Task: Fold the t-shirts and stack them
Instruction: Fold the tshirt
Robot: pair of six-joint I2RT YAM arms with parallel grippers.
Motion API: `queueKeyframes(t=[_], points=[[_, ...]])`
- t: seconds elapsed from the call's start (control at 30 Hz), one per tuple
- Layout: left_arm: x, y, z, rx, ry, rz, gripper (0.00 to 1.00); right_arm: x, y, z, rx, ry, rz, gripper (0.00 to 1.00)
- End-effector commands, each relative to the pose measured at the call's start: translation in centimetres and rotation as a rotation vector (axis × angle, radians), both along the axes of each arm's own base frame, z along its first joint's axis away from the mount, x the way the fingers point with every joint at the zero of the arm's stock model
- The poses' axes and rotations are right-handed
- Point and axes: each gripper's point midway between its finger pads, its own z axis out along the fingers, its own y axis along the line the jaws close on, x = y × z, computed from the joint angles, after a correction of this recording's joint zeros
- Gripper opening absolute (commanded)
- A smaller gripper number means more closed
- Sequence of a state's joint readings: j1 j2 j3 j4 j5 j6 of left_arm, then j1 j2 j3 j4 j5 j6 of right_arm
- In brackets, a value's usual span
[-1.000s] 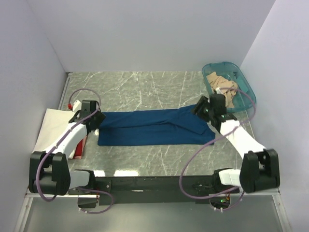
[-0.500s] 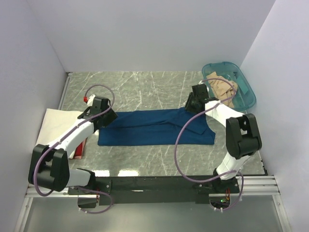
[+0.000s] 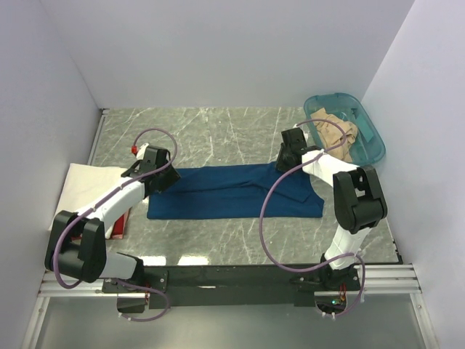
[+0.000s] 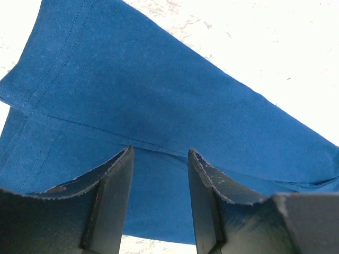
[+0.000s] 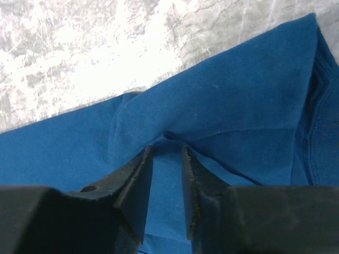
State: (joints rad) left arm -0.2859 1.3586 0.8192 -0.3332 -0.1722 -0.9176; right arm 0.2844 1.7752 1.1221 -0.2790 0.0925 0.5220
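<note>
The navy t-shirt [image 3: 232,193] lies folded into a long band across the table's middle. My left gripper [image 3: 166,180] is low over its left end. In the left wrist view the left gripper [image 4: 160,153] is open, its fingers astride a fold line of the navy t-shirt [image 4: 159,95]. My right gripper [image 3: 283,161] is at the band's far right corner. In the right wrist view the right gripper [image 5: 166,150] is open by a narrow gap, with a puckered ridge of the navy t-shirt [image 5: 238,106] at its tips. A cream-white t-shirt [image 3: 83,190] lies folded at the left. A tan t-shirt [image 3: 336,134] is crumpled in the tub.
The teal plastic tub [image 3: 333,96] stands at the back right, just behind the right arm. A red object [image 3: 120,222] sticks out from under the cream-white shirt near the left arm. Pale walls close off the table on three sides.
The left gripper has slid right along the shirt's left end. The right gripper has moved down and slightly left to the far right corner, its arm folding back, and its jaws have narrowed.
</note>
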Motion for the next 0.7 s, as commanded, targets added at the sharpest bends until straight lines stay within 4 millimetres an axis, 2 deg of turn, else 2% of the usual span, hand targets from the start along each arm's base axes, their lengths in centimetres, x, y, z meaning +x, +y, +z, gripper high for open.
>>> queueKeyframes(t=[0.0,0.03,0.2,0.43,0.6,0.67], points=[[1.4,-0.7,1.7,-0.012,-0.056,-0.025,0.50,1.0,0.3,0.8,-0.022,-0.035,0.004,0.33],[1.3,-0.8,1.6,-0.012,-0.053,-0.025,0.50,0.9,0.4,0.6,-0.023,-0.031,0.007,0.25],[1.2,-0.8,1.6,-0.011,-0.053,-0.023,0.50,0.5,0.5,1.2,-0.015,-0.046,0.010,0.00],[1.1,-1.1,1.6,-0.014,-0.056,-0.031,0.49,0.2,0.4,2.2,-0.026,-0.077,0.004,0.01],[1.0,-1.1,1.5,-0.007,-0.052,-0.036,0.49,1.1,0.8,1.8,-0.027,-0.073,0.014,0.24],[1.0,-1.0,1.6,-0.004,-0.053,-0.033,0.49,1.2,0.7,1.6,-0.036,-0.069,0.008,0.27]])
